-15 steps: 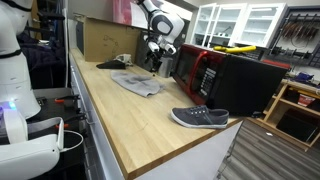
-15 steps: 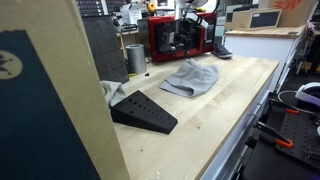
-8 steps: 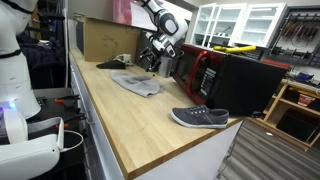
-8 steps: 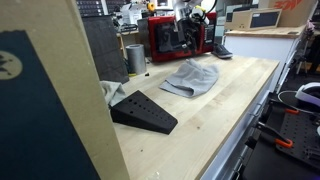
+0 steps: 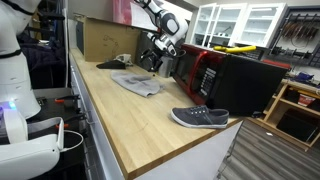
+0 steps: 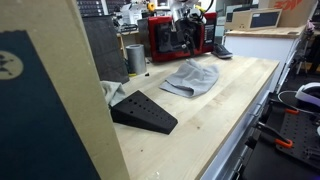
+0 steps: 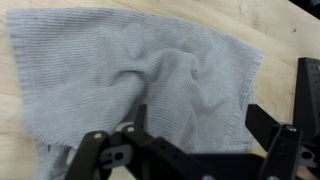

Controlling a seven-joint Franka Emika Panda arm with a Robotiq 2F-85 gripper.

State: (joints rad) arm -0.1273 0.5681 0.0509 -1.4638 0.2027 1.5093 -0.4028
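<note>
So the gripper [image 5: 153,59] is hanging right off the front corner of the red microwave [image 5: 208,72], over the end of the grey cloth [image 5: 137,84] that lies closest to the microwave. The wrist view makes the tool state pretty clear: the jaws are spread wide with nothing pinched between them, and the black fingers [image 7: 98,150] frame a big stretch of the cloth [image 7: 140,75] underneath. The cloth lies on the wooden bench [image 5: 120,125] just out from the microwave's door side. It's mostly flat, but rumpled into soft folds around the middle and with one edge turned up a bit. In both exterior views the fingertips are tiny and dark against the microwave, but they're not brushing the fabric or sitting just above it; there's a clear gap. Other stuff around: a grey sneaker [image 5: 200,118] sits on the bench along the microwave's side, well away from the cloth. A black wedge-shaped block [image 6: 143,110] sits further out from the microwave, past the cloth. There's also a metal cup [image 6: 135,57] just beside the microwave in an exterior view, and a cardboard box [image 5: 103,39] stands behind, off beyond the wedge.
</note>
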